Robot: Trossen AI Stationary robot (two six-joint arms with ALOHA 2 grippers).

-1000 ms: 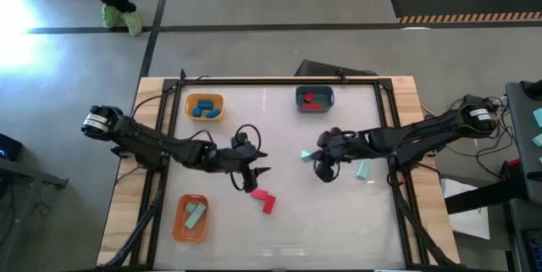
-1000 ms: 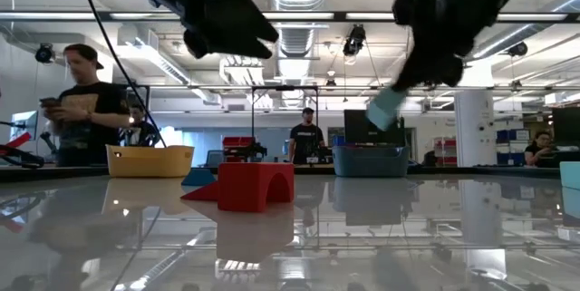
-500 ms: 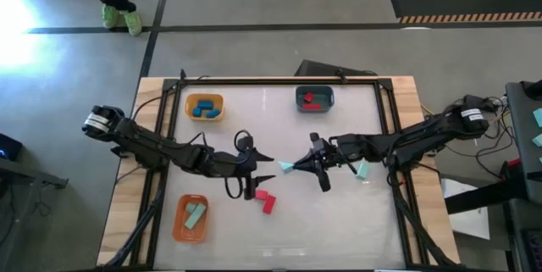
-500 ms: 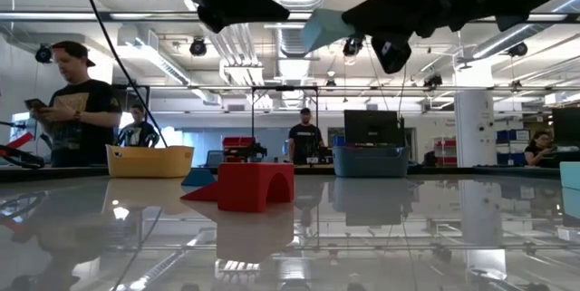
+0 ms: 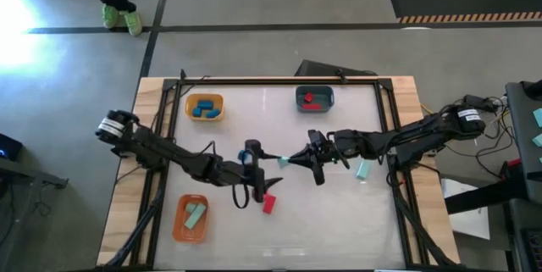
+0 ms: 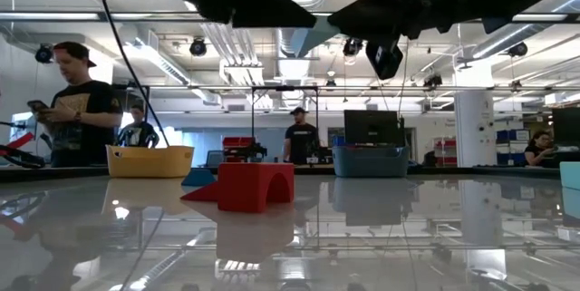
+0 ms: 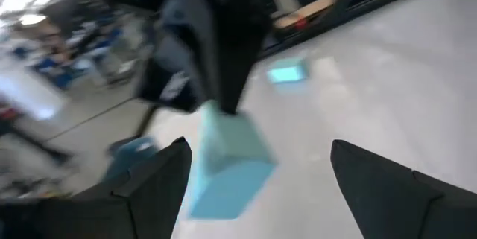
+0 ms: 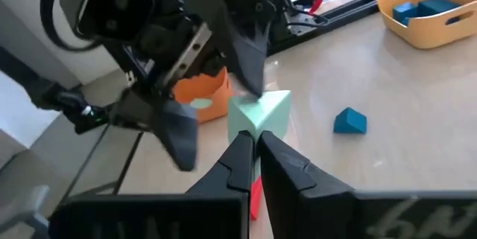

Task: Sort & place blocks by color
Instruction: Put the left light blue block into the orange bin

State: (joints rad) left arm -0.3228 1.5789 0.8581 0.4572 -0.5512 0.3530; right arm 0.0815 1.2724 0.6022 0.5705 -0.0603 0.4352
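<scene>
Gripping a mint block [image 5: 284,162], the right gripper [image 5: 292,160] meets the spread left gripper [image 5: 269,173].

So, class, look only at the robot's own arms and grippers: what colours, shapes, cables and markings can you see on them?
Both arms are slim, dark and jointed, with black cables looping alongside and a pale silver-white collar near each base. The left gripper and right gripper are black, each with two flat, tapering fingers. No markings can be read.

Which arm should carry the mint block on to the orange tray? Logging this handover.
Left. The left gripper is open beside the mint block held by the right gripper; the orange tray lies on its side.
</scene>
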